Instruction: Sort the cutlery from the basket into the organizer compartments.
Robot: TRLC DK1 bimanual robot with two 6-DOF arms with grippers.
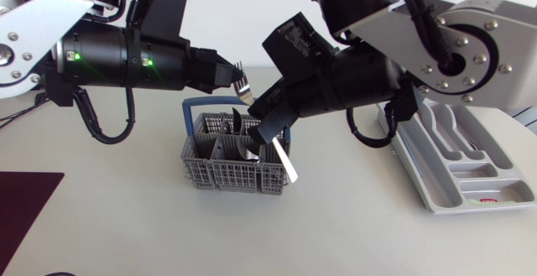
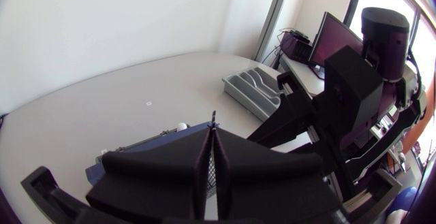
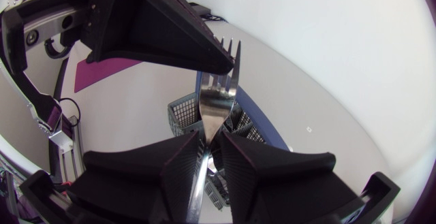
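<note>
Pale table (image 1: 126, 234) across the whole head view, with a dark purple mat (image 1: 25, 213) at the lower left corner of the frame.

From the right edge, the right arm (image 1: 470, 49), pale grey links and black joints, extending past the middle to the centre of the frame. From the left edge, the left arm (image 1: 109, 58), black in its last part with small green lights, lying level across the upper left.

At the right of the frame, flat on the table, a grey cutlery organizer (image 1: 482, 175) with several long compartments, partly hidden under the right arm.

In the centre, a grey mesh cutlery basket (image 1: 226, 171) with a blue handle, standing on the table, some dark cutlery pieces upright inside; exact kind not possible to tell.

Right hand (image 1: 267, 133) above the basket, pointing down and left, pinching a metal fork (image 1: 244, 85) near the neck from two sides. Left hand (image 1: 233, 78) just up and left of it, fingers pressed together, tips closed on the edge of the tines.

Fork in the air over the basket, tilted, tines toward the upper left, handle end past the right hand, well apart from the organizer.
</note>
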